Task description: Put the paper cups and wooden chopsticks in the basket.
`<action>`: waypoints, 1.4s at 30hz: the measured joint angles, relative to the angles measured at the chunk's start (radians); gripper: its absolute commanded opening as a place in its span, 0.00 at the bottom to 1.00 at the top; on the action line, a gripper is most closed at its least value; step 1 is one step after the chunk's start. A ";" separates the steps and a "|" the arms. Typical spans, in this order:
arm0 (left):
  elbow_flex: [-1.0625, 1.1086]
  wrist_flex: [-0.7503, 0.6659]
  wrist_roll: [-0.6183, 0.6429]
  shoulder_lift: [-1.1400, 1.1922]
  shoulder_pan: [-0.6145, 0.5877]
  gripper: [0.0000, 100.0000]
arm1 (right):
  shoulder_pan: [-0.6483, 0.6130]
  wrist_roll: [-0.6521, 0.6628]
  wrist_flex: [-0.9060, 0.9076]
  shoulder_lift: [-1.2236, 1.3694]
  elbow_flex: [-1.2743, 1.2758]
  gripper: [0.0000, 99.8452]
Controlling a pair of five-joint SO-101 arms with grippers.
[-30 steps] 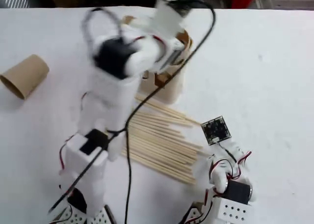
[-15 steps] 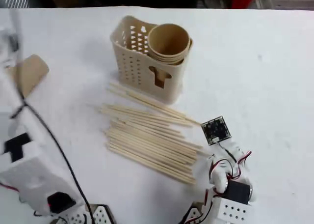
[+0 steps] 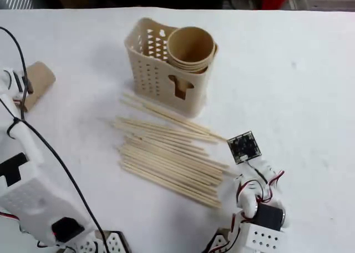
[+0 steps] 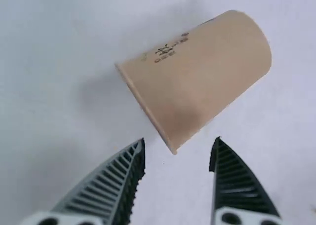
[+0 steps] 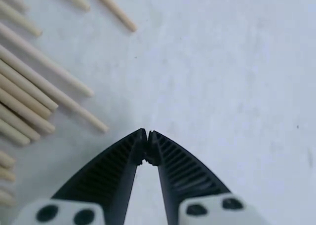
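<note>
A brown paper cup lies on its side at the table's left edge. My left gripper hangs open just above that cup, its rim near the gap between the fingertips. The cream basket stands upright at the back middle with stacked paper cups inside. Several wooden chopsticks lie spread on the table in front of the basket. My right gripper is shut with nothing in it, low over the table beside the ends of the chopsticks.
The left arm's white body fills the front left corner, with a black cable looping over it. The right arm's base sits at the front right. White table stretches to the right of the basket.
The left arm has swung from over the basket to the far left, now above the lying cup. The basket stands uncovered with the stacked cups in it. The right arm has not moved.
</note>
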 measured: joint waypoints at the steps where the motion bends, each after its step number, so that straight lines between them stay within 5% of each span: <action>1: 0.021 -0.025 0.000 0.000 0.000 0.22 | 0.000 0.000 0.000 0.000 0.000 0.02; 15: 0.296 -0.439 -0.003 0.000 -0.005 0.22 | 0.000 0.000 0.000 0.000 0.000 0.02; 30: 0.319 -0.489 -0.003 0.000 0.143 0.22 | 0.000 0.000 0.000 0.000 0.000 0.02; 42: 0.293 -0.727 -0.003 0.207 0.163 0.17 | 0.000 0.000 0.000 0.000 0.000 0.02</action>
